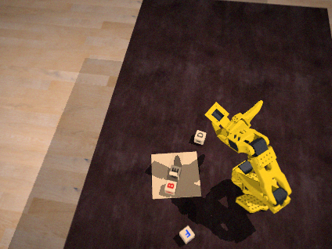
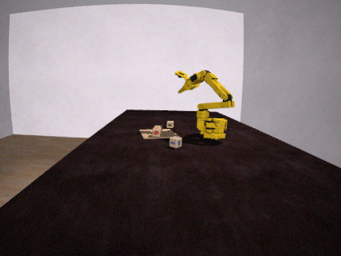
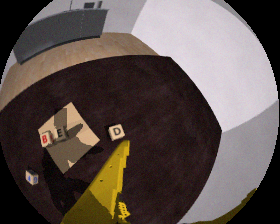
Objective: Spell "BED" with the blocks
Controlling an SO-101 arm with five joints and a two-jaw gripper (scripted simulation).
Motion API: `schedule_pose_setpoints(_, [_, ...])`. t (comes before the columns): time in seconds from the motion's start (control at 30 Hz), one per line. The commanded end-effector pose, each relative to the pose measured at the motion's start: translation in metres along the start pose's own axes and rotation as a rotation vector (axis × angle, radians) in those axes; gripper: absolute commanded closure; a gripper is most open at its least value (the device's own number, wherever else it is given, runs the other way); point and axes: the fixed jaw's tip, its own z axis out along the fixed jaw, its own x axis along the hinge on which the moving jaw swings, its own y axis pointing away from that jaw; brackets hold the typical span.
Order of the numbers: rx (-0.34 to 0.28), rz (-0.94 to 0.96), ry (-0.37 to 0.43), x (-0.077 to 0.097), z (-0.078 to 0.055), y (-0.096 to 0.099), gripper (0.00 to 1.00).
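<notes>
A tan mat point(image 1: 189, 160) point(image 2: 145, 133) point(image 3: 80, 148) lies on the dark table. On it a block with a red B point(image 1: 171, 186) point(image 2: 156, 131) point(image 3: 44, 137) and a block with a dark E point(image 1: 175, 172) point(image 3: 60, 133) stand side by side. A block with a dark D point(image 1: 200, 136) point(image 2: 170, 124) point(image 3: 116, 132) lies off the mat, just past its far right corner. A block with a blue letter point(image 1: 187, 234) point(image 2: 175, 142) point(image 3: 31, 176) lies off the mat near the table's front. My yellow gripper point(image 1: 237, 111) point(image 2: 182, 80) is open and empty, raised high above the table beside the D block.
The arm's yellow base point(image 1: 262, 194) point(image 2: 211, 128) stands to the right of the mat. The dark table point(image 1: 219, 53) point(image 2: 193, 192) stretches far beyond the blocks. Its left edge meets the wooden floor point(image 1: 47, 61). The arm's shadow falls on the mat and the E block.
</notes>
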Motion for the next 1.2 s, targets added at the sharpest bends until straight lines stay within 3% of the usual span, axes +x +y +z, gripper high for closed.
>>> schedule_pose_setpoints(0.0, [0.007,0.003,-0.065,-0.014,-0.009,-0.002,0.0])
schedule_pose_setpoints(0.17, [-0.004,0.002,-0.065,-0.014,-0.009,0.0,0.0])
schedule_pose_setpoints(0.43, [-0.081,-0.006,-0.067,-0.015,-0.013,0.013,0.0])
schedule_pose_setpoints(0.73, [-0.097,-0.008,-0.067,-0.015,-0.015,0.016,0.0])
schedule_pose_setpoints(1.0, [-0.173,-0.018,-0.065,-0.015,-0.02,0.029,0.0])
schedule_pose_setpoints(1.17, [-0.178,-0.019,-0.064,-0.015,-0.02,0.029,0.0])
